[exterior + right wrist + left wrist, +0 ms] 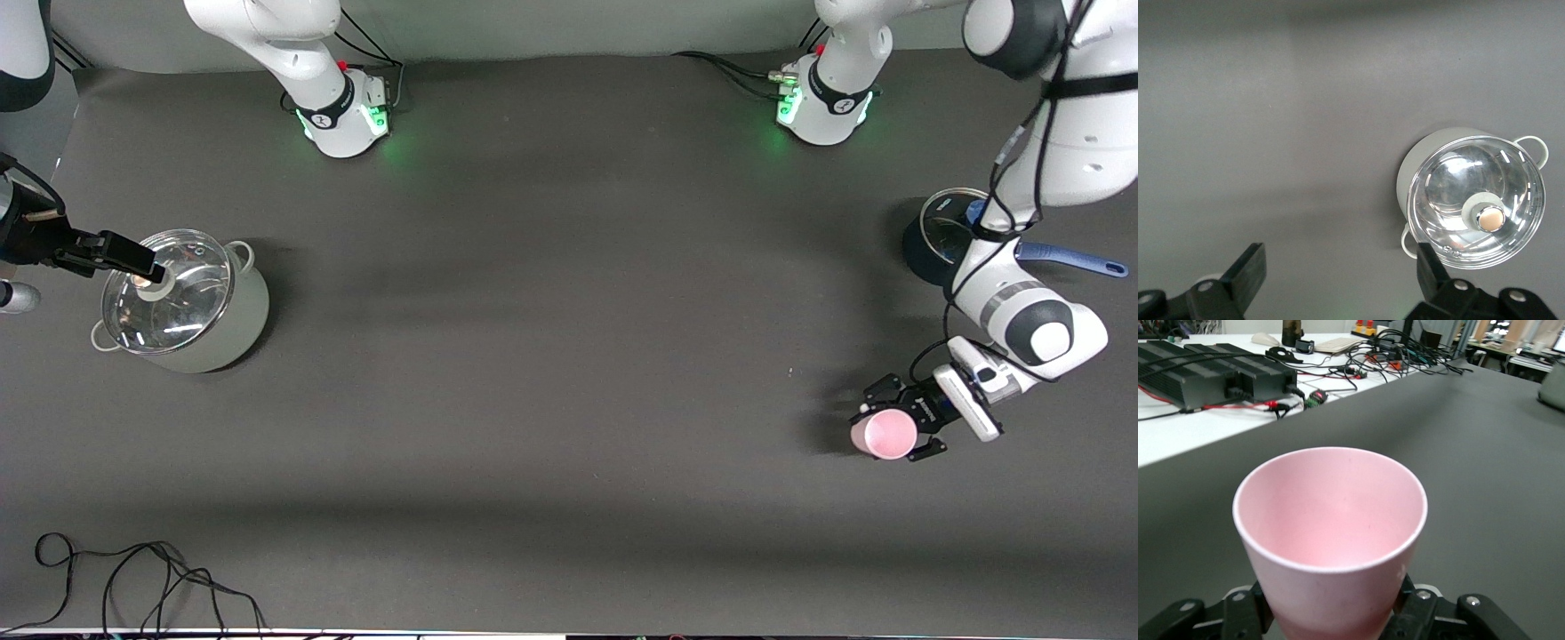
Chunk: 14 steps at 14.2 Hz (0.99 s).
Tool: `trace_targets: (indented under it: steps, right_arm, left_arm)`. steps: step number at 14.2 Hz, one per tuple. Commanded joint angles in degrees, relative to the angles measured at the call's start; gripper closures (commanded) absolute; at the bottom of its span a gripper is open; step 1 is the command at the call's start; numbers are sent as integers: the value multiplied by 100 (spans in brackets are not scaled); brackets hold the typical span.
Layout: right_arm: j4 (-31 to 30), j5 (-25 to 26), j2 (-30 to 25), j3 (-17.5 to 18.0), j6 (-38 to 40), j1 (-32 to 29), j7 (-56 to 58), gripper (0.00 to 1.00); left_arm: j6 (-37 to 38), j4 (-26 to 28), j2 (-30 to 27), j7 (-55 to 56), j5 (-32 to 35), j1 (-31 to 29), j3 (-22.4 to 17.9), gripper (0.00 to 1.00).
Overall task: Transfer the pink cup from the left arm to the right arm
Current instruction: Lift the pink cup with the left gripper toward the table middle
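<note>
Front view: left gripper (896,433) clamps pink cup (884,434); right gripper (124,255) spread.

Pink cup caught in our left gripper, right arm waiting by the pot

We had the left gripper (896,425) closed on the pink cup (885,434) at the left arm's end of the dark table (569,356), the cup tipped so its mouth faced the front camera. Our right gripper (133,258) hung over the glass lid (166,289) of the grey pot (191,307) at the right arm's end, fingers spread, holding nothing. A dark pan (942,240) with a blue handle (1071,260) sat partly hidden by the left arm. A loose black cable (147,578) lay nearest the front camera.
</note>
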<state>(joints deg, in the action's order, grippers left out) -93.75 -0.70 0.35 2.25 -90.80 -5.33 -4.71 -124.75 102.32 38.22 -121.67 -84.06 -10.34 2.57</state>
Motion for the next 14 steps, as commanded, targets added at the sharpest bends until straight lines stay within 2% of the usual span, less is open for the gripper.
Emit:
trace_targets:
  steps: [1, 5, 8, 11, 14]
  right_arm:
    - [85, 9, 9, -14, 106, -3, 67, 0]
    - [76, 9, 9, -14, 124, -3, 67, 0]
    - [102, 9, 9, -137, 194, -12, 67, 0]
    - [94, 9, 26, -207, 238, -12, 137, 0]
    - [93, 0, 27, -365, 247, -12, 717, 0]
  left_arm:
    - [-698, 463, -858, 1106, -268, 820, -90, 53]
    - [-1892, 1253, -2035, 1821, -1013, 2103, -63, 55]
    - [-2990, 1632, -2870, 2740, -1429, 3385, -55, 60]
    - [-4317, 1528, -3022, 3517, -1473, 4642, -28, 62]
    - [-5084, 1265, -3014, 4009, -1500, 5488, -10, 64]
